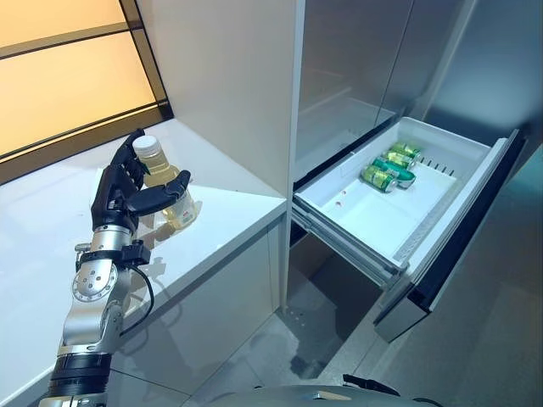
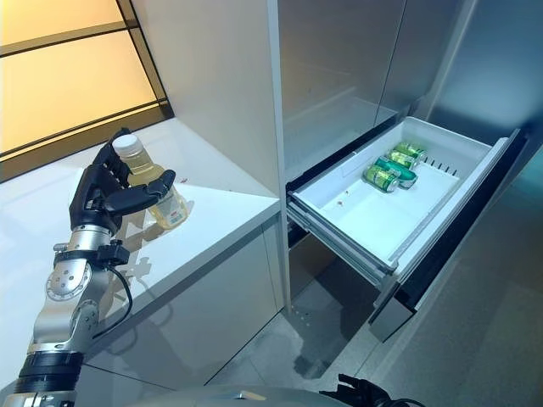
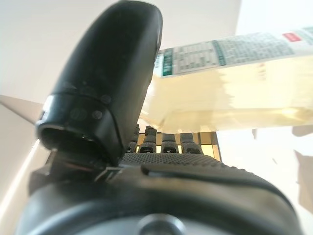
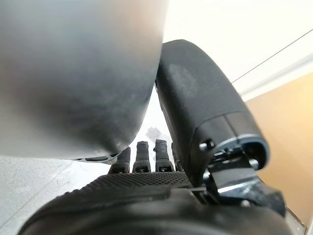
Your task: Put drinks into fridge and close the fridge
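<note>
**Bottle between the left robot hand's open fingers, open drawer far to the right**

Left eye view: the left robot hand stands in the left-centre of the frame over the white surface, fingers behind and thumb in front of a pale yellow drink bottle. The bottle is upright, white cap at the top, its long axis roughly vertical. The open fridge drawer lies well apart, in the right half of the frame and lower than the surface, with green cans lying at its far end.

Right eye view: the same layout; the bottle sits in the left-centre, the drawer in the right-centre, and the near part of the drawer's floor is bare.

Left wrist view: the thumb crosses the bottle's label, the fingers curl under its body, but the hand is not yet closed around it.

Right wrist view: the right robot hand holds nothing, fingers relaxed, far from the bottle.

Judgement: the left arm must carry the bottle rightward and down to the drawer.
</note>
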